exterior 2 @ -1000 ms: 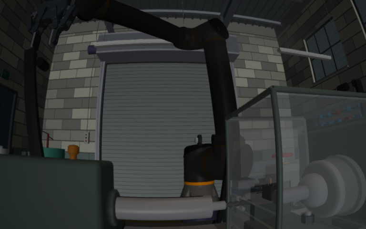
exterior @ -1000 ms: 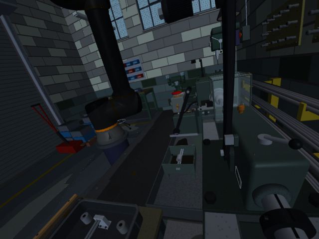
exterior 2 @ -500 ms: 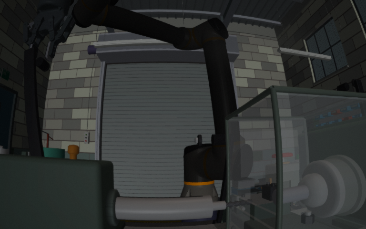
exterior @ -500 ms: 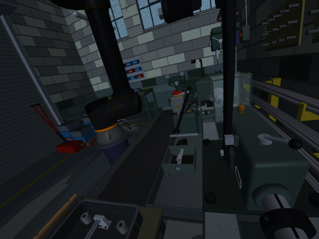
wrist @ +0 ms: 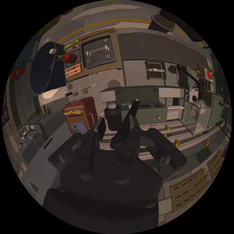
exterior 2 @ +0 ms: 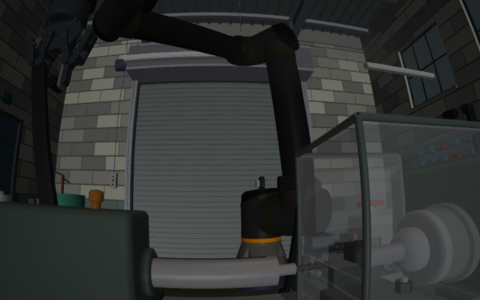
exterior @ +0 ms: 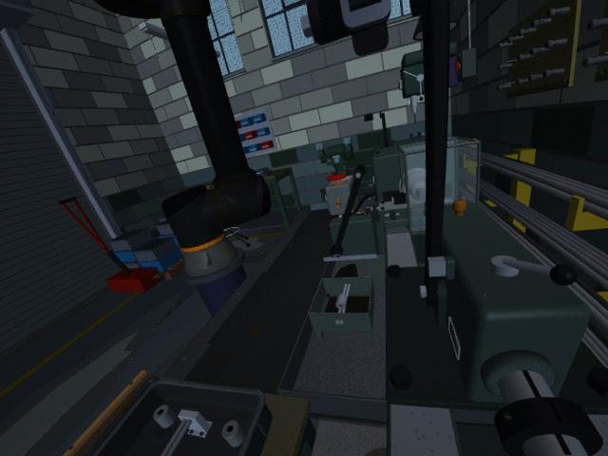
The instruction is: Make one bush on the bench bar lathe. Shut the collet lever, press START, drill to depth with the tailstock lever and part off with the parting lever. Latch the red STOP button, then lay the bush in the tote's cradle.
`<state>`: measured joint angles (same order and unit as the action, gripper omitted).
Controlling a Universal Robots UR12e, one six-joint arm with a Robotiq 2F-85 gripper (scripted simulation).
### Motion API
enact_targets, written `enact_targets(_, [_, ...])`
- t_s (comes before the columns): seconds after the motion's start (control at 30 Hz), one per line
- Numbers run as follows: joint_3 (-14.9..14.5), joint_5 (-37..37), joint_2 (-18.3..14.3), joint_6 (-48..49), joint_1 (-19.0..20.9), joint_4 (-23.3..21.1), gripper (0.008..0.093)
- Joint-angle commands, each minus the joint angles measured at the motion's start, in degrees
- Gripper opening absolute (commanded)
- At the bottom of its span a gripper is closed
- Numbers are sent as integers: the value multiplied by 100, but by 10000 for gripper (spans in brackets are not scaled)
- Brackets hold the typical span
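Observation:
The tall black tailstock lever [exterior: 434,147] stands upright from the green tailstock [exterior: 511,314], and my gripper [wrist: 121,131] sits at its top end [exterior 2: 40,67] with the fingers half open around the bar, gripping nothing. The tailstock quill [exterior 2: 219,271] carries a drill [exterior 2: 309,266] whose tip is just inside the clear chip guard [exterior 2: 386,212], pointing at the chuck [exterior 2: 435,242]. The red STOP button [exterior: 336,177] sits on the control box beyond the parting lever [exterior: 349,211]. The green tote [exterior: 342,307] with its white cradle stands on the bench in front of the lathe. No bush is visible.
The chip guard's frame [exterior: 439,181] stands just beyond the tailstock. An orange knob [exterior: 458,206] sits on the lathe bed. Bar stock on yellow racks [exterior: 550,196] runs along the right. A grey tray [exterior: 186,422] with fittings lies near the bench's near corner. The arm's base [exterior: 211,255] stands left.

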<state>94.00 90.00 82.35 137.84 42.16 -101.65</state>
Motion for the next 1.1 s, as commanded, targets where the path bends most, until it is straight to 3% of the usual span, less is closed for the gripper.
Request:
enact_targets(0.0, [-8,0,4,0,0,-1,480])
enact_targets(0.27, [-6,0,4,0,0,-3,480])
enact_targets(0.93, [-6,0,4,0,0,-3,85])
enact_targets(1.07, [9,0,25,-18,18,4,80])
